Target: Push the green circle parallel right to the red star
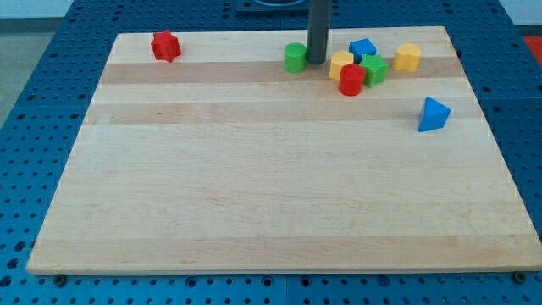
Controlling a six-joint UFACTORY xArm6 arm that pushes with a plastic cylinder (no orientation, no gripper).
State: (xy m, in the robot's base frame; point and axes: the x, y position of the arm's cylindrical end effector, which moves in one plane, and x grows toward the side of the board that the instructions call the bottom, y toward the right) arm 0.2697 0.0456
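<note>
The green circle [295, 58] sits near the view's top, a little right of centre. The red star [165, 46] lies near the board's top left corner, far to the left of the green circle and slightly higher. My tip [316, 62] rests on the board just right of the green circle, close to it or touching it; contact cannot be told. The rod rises straight up out of the view's top.
A cluster lies right of my tip: a yellow block [340, 63], a red cylinder [351, 80], a green star [373, 69], a blue block [362, 48] and a yellow block [407, 57]. A blue triangle [433, 114] sits lower right. The wooden board [271, 195] ends near the blocks' top edge.
</note>
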